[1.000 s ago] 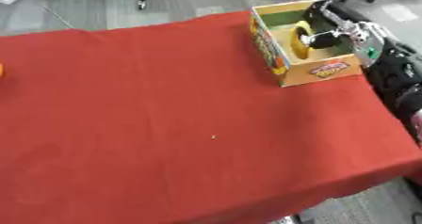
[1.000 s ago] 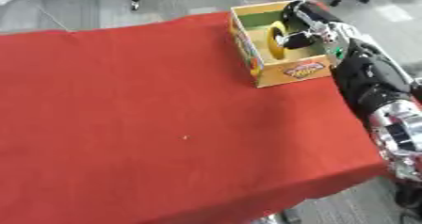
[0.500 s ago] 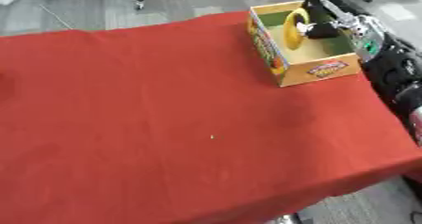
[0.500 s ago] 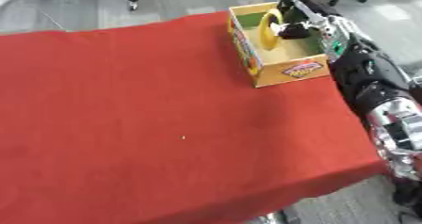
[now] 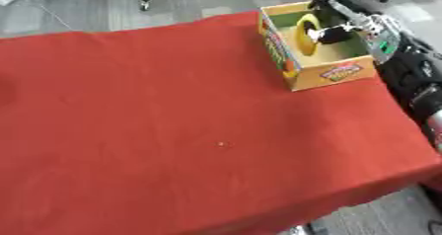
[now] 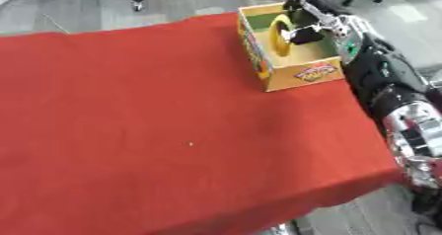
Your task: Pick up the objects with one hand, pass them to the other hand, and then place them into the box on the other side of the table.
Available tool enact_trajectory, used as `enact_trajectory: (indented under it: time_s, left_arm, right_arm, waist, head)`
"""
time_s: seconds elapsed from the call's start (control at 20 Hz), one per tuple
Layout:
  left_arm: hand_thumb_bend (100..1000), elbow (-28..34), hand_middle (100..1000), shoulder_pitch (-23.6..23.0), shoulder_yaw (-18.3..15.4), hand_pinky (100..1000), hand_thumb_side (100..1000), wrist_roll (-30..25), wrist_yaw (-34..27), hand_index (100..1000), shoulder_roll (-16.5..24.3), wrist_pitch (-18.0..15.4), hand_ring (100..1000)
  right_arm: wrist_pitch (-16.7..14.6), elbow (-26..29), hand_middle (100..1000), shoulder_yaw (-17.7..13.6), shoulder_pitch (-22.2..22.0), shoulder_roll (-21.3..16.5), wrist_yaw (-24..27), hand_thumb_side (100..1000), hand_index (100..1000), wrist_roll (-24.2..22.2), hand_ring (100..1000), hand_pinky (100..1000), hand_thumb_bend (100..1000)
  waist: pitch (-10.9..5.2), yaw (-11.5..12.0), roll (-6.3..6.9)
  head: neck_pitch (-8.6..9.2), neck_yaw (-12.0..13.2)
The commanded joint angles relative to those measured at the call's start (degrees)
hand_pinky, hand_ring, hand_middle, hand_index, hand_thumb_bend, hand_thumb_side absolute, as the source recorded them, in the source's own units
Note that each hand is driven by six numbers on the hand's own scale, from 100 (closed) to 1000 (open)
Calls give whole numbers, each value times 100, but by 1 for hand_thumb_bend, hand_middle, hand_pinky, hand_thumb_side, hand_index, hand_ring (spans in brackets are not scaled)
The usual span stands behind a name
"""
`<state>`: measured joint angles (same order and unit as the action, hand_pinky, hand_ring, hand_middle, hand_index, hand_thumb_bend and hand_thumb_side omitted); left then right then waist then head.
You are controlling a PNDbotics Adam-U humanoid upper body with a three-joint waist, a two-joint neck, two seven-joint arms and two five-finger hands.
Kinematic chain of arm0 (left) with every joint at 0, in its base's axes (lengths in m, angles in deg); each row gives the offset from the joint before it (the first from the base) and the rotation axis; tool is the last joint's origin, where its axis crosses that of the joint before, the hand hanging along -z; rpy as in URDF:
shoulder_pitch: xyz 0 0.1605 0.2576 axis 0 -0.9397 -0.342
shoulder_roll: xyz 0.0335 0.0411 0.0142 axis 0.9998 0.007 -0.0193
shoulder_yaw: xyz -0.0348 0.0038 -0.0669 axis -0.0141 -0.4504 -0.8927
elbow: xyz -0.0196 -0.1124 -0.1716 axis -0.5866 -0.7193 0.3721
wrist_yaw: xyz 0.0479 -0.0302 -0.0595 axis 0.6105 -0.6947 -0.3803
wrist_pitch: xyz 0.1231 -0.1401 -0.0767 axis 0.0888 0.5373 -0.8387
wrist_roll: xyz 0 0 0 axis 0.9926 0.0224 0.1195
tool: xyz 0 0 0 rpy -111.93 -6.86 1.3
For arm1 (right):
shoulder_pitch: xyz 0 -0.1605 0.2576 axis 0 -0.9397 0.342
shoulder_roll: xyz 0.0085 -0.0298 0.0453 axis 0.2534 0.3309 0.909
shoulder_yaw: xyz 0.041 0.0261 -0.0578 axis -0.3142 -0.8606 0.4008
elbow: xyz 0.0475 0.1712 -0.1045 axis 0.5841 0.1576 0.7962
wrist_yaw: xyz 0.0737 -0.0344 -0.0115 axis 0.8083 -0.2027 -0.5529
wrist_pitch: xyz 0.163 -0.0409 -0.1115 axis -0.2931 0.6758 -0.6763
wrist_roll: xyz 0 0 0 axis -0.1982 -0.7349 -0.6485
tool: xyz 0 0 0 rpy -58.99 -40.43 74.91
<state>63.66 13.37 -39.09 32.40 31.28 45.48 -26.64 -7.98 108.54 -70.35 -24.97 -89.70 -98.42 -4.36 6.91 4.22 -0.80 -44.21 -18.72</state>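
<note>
A red cloth covers the whole worktop [image 5: 172,120], which lies slightly askew, its far edge running up toward the right. At the far right corner stands an open cardboard box [image 5: 332,73], yellow outside with a printed label on its near wall and a green inside. The robot's right arm [image 6: 393,88], black with silver joints, runs along the right edge of the worktop and reaches in over the box's right wall. The right hand [image 5: 332,30] is inside the box, its fingers [image 6: 302,33] open at a yellow ring-shaped object [image 5: 304,31]. The ring stands on edge within the box, toward its far left side, close to the left wall; whether it rests on the box floor cannot be told. A tiny pale speck [image 5: 222,143] lies on the cloth near the middle of the worktop.
</note>
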Motion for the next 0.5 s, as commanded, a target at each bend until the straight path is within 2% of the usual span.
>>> enact_trajectory:
  time_s: [0.05,0.4,0.45,0.5]
  left_arm:
    - [660,100,695,38,-81,855,607,-24,22,789,39,-12,737]
    - [660,100,694,24,-83,856,607,-33,21,789,35,-8,736]
    - [660,100,693,21,-84,856,607,-34,22,789,36,-9,736]
    - [659,100,693,18,-85,856,608,-34,22,789,36,-9,736]
  right_arm:
    - [12,126,789,-61,82,-245,-114,234,1000,-81,839,899,100]
    - [104,87,814,-58,71,-255,-321,267,999,-169,852,905,100]
    - [116,90,816,-51,69,-259,-383,272,987,-167,852,905,100]
    - [126,95,818,-45,67,-262,-459,278,926,-164,854,905,100]
  waist:
    - [-35,-2,-78]
    - [-37,2,-98]
    - [-38,3,-100]
    - [-38,3,-102]
  head:
    - [9,-19]
    - [9,-15]
    - [9,-15]
    - [9,-17]
